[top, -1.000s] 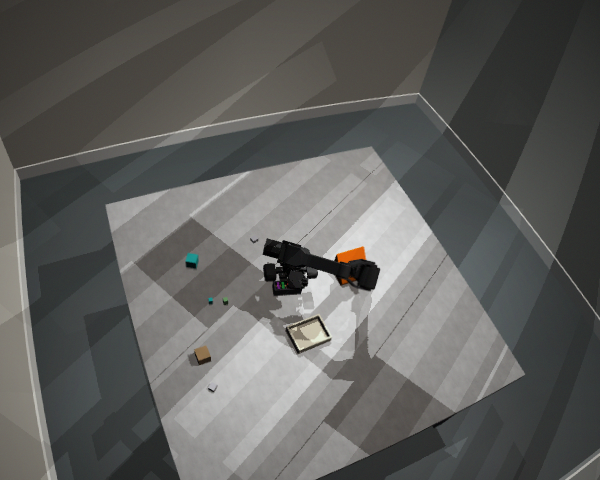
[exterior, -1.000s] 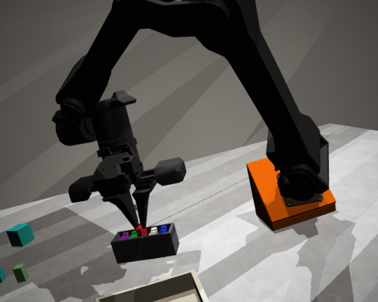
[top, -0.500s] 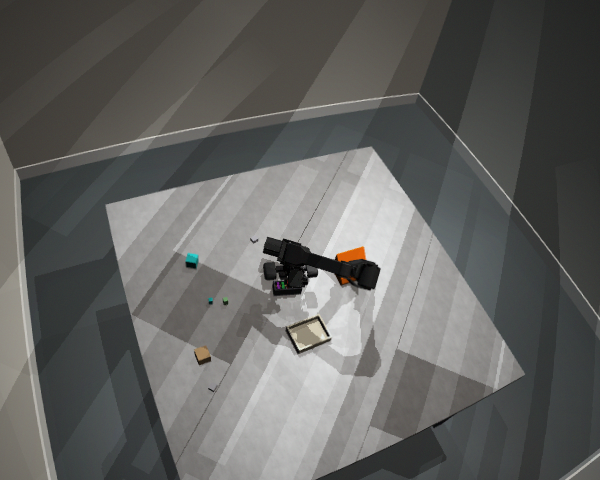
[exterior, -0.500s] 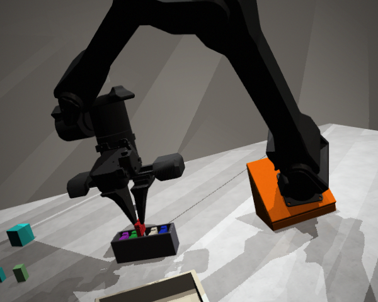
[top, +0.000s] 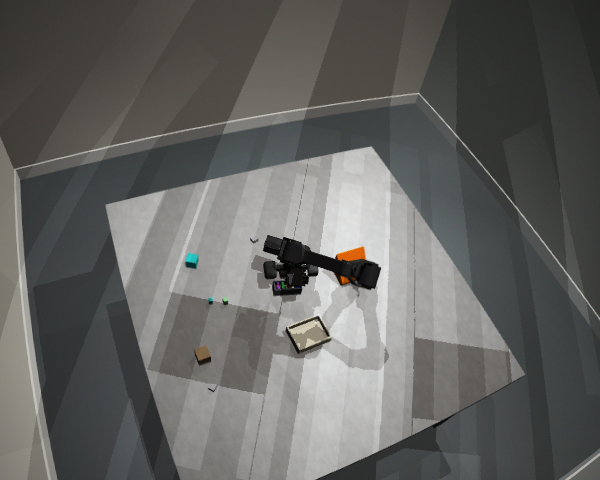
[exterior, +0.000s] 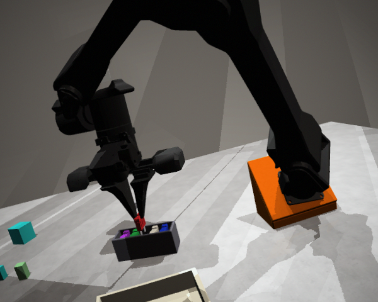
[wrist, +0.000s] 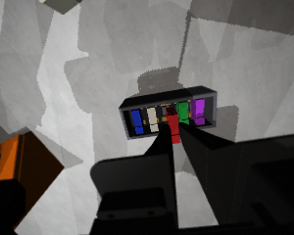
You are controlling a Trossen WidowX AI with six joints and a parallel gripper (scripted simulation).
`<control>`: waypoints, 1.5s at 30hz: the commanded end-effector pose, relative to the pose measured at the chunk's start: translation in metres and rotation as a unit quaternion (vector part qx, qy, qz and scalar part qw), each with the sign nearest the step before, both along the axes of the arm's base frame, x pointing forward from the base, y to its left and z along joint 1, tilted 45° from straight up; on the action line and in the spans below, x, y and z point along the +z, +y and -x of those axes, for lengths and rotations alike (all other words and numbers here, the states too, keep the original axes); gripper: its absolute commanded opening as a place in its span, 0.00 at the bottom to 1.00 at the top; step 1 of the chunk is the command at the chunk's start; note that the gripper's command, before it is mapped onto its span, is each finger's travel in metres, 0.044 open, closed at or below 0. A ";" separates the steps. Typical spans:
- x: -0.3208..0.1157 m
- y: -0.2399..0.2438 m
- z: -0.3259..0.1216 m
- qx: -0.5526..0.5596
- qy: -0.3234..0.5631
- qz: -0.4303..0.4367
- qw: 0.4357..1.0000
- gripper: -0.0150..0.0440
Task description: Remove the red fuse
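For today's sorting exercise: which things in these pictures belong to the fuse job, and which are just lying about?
Belong to the job:
red fuse, pinched in the gripper
fuse block
tray

Just lying about:
large teal cube
small teal cube
green cube
brown box

Tray [exterior: 156, 289] cut off by exterior view's near edge; fuse block [top: 286, 288] partly hidden under arm, fuses too small to distinguish from above.
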State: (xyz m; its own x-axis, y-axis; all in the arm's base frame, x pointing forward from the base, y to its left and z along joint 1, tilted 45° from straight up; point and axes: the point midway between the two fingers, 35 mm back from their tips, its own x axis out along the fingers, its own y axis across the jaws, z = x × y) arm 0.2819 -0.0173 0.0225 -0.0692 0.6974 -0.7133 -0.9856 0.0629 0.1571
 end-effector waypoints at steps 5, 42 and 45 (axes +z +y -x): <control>0.003 -0.003 0.000 0.002 0.000 0.001 1.000 0.25; 0.074 0.028 -0.011 -0.001 0.000 0.010 1.000 0.25; 0.090 0.045 -0.010 -0.001 -0.001 0.010 1.000 0.25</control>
